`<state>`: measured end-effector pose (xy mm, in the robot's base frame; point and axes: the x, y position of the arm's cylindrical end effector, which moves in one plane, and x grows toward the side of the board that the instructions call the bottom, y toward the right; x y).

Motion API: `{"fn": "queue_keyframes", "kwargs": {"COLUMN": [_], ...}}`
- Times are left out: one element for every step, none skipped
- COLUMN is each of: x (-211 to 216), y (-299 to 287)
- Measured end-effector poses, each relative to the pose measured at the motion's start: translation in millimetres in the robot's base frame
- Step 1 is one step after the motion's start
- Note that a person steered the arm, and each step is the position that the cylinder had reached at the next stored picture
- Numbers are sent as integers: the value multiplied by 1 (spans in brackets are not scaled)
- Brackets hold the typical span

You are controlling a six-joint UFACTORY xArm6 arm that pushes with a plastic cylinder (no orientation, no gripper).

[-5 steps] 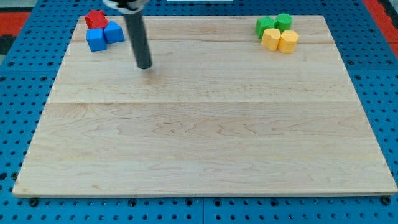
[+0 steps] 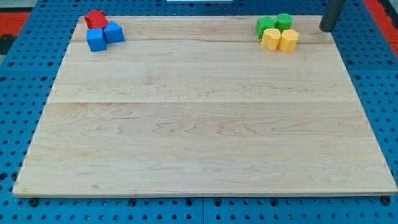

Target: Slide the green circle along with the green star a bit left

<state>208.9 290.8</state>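
Note:
The green circle (image 2: 284, 21) and the green star (image 2: 266, 25) sit side by side at the view's top right of the wooden board (image 2: 205, 124), the star to the left of the circle. Two yellow blocks (image 2: 280, 40) touch them from below. My tip (image 2: 326, 28) is at the board's top right corner, to the right of the green circle and apart from it by a clear gap.
Two red blocks (image 2: 95, 18) and two blue blocks (image 2: 104, 35) cluster at the view's top left corner of the board. A blue pegboard (image 2: 18, 74) surrounds the board on all sides.
My tip has moved from the top left, beside the blue blocks, across to the top right corner beside the green circle. No block has moved.

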Motion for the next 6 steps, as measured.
{"fn": "queue_keyframes", "kwargs": {"x": [-17, 18, 28, 8, -17, -16], "y": [-16, -66, -135, -107, -79, -107]}}
